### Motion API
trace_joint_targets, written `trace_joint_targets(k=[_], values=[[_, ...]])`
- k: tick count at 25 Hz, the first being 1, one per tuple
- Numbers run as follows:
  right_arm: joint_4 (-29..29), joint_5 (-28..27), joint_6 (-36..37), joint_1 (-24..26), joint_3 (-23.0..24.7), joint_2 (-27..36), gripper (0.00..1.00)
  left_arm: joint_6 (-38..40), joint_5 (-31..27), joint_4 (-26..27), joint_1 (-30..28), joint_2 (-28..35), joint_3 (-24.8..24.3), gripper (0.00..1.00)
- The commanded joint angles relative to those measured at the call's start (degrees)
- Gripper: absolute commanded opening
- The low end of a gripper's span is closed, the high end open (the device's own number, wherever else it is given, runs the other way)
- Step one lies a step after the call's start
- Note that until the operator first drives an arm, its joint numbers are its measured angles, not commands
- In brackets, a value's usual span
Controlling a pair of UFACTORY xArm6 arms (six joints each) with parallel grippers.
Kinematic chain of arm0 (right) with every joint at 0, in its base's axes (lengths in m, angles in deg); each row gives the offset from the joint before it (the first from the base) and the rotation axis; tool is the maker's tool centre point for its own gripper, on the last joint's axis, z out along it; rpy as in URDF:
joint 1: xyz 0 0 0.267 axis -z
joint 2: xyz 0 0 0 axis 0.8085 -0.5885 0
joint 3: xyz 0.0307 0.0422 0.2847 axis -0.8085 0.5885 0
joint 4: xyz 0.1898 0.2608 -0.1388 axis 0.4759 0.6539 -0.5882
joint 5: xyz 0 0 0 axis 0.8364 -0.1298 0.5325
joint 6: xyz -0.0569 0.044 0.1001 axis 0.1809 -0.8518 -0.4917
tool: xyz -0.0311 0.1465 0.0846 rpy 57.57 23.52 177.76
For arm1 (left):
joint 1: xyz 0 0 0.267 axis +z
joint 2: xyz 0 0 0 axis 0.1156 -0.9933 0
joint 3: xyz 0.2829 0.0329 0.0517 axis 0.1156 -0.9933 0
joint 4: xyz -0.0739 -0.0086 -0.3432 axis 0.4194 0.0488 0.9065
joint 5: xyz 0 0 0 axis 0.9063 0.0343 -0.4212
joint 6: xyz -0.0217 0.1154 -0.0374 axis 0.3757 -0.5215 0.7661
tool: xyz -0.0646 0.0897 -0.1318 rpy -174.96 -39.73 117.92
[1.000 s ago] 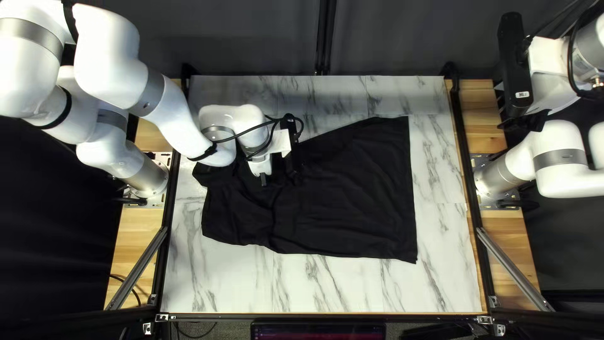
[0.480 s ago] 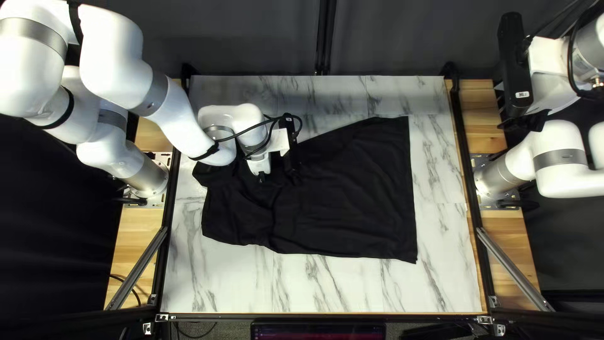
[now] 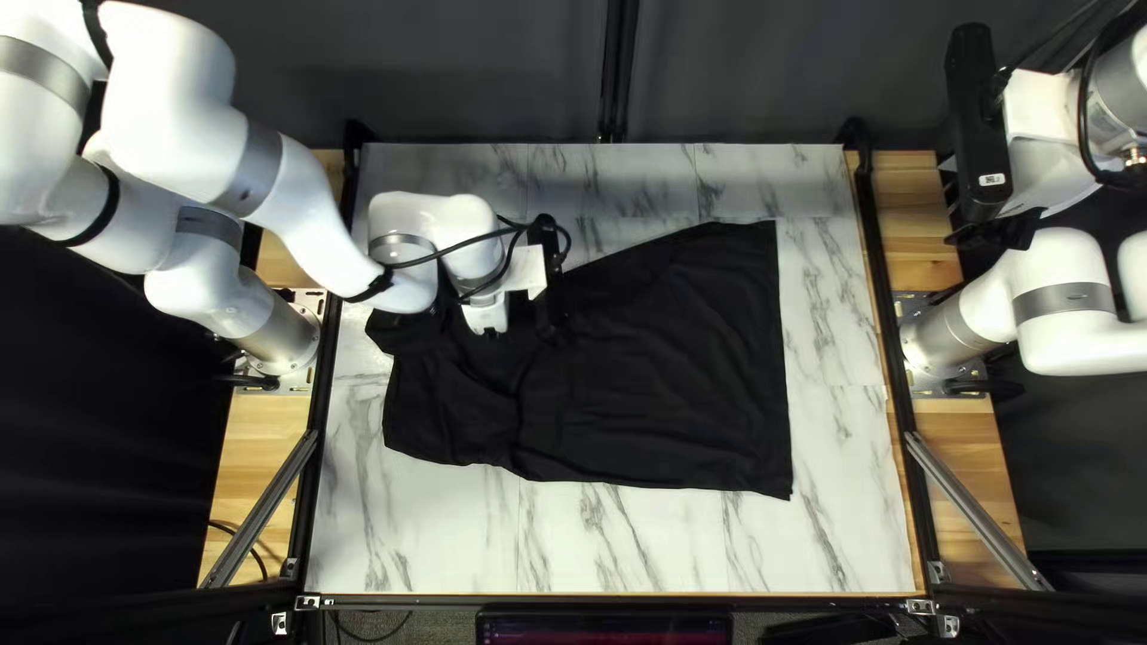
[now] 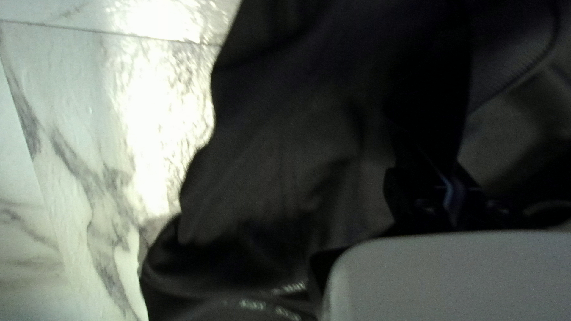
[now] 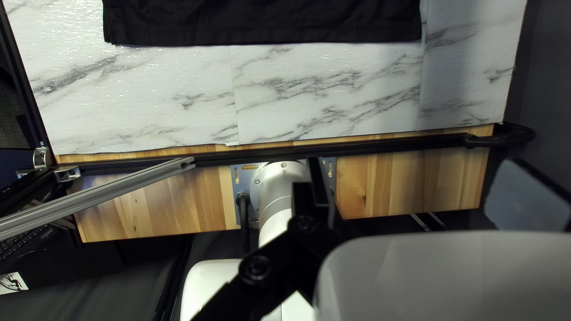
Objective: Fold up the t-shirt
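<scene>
The shirt [image 3: 657, 382] lies on the counter [image 3: 645, 544], its long axis running left to right and most of its cloth right and near of the left tool [image 3: 490, 333]. That tool is over the far left part, the nearer of the two; whether it is spread, pressed together or pinching cloth, I cannot tell. The right tool [image 3: 994, 229], spread wide, hangs off the counter's right side, so a next fold probably suits the left
</scene>
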Motion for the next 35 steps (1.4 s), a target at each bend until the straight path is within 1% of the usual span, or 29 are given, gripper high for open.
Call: trace_joint_targets(k=[1, 2, 5, 6, 7, 8, 10, 11, 12, 13, 14, 15, 21, 24, 27, 30, 32, 33, 35], values=[[0.0, 0.0, 0.0, 0.0, 0.0, 0.0, 1.00, 5.9, -7.8, -2.6, -6.3, -0.2, 5.5, 0.05], [0.0, 0.0, 0.0, 0.0, 0.0, 0.0, 1.00, 6.7, -9.0, -2.9, -7.3, -0.7, 6.6, 0.05], [0.0, 0.0, 0.0, 0.0, 0.0, 0.0, 1.00, 9.9, -15.0, -3.9, -11.4, -5.2, 12.8, 0.06], [0.0, 0.0, 0.0, 0.0, 0.0, 0.0, 1.00, 11.1, -18.0, -4.1, -13.1, -8.2, 16.3, 0.07], [0.0, 0.0, 0.0, 0.0, 0.0, 0.0, 1.00, 11.6, -19.5, -4.2, -13.9, -9.8, 18.2, 0.10], [0.0, 0.0, 0.0, 0.0, 0.0, 0.0, 1.00, 12.3, -22.3, -4.0, -15.6, -13.2, 21.9, 0.13], [0.0, 0.0, 0.0, 0.0, 0.0, 0.0, 1.00, 12.4, -25.9, -3.6, -17.2, -18.2, 27.1, 0.48], [0.0, 0.0, 0.0, 0.0, 0.0, 0.0, 1.00, 12.3, -26.4, -3.5, -17.4, -19.0, 27.9, 0.58], [0.0, 0.0, 0.0, 0.0, 0.0, 0.0, 1.00, 11.9, -28.4, -3.3, -17.8, -21.4, 30.5, 0.69], [0.0, 0.0, 0.0, 0.0, 0.0, 0.0, 1.00, 11.3, -30.0, -3.1, -17.9, -23.0, 32.2, 0.85], [0.0, 0.0, 0.0, 0.0, 0.0, 0.0, 1.00, 11.0, -30.8, -2.9, -18.0, -23.5, 32.8, 0.94], [0.0, 0.0, 0.0, 0.0, 0.0, 0.0, 1.00, 10.8, -31.5, -2.9, -18.0, -23.6, 33.0, 1.00], [0.0, 0.0, 0.0, 0.0, 0.0, 0.0, 1.00, 10.3, -34.9, -3.7, -17.7, -20.2, 32.8, 1.00], [0.0, 0.0, 0.0, 0.0, 0.0, 0.0, 1.00, 9.3, -34.1, -4.8, -15.7, -18.8, 31.9, 1.00], [0.0, 0.0, 0.0, 0.0, 0.0, 0.0, 1.00, 9.6, -30.7, -5.4, -12.9, -18.5, 30.7, 1.00], [0.0, 0.0, 0.0, 0.0, 0.0, 0.0, 1.00, 13.0, -25.4, -5.3, -10.1, -17.4, 27.7, 1.00], [0.0, 0.0, 0.0, 0.0, 0.0, 0.0, 1.00, 15.8, -22.5, -5.4, -9.5, -17.0, 25.9, 1.00], [0.0, 0.0, 0.0, 0.0, 0.0, 0.0, 1.00, 18.0, -19.8, -5.7, -9.2, -17.0, 24.7, 1.00], [0.0, 0.0, 0.0, 0.0, 0.0, 0.0, 1.00, 19.7, -16.0, -6.1, -8.8, -17.3, 23.3, 1.00]])
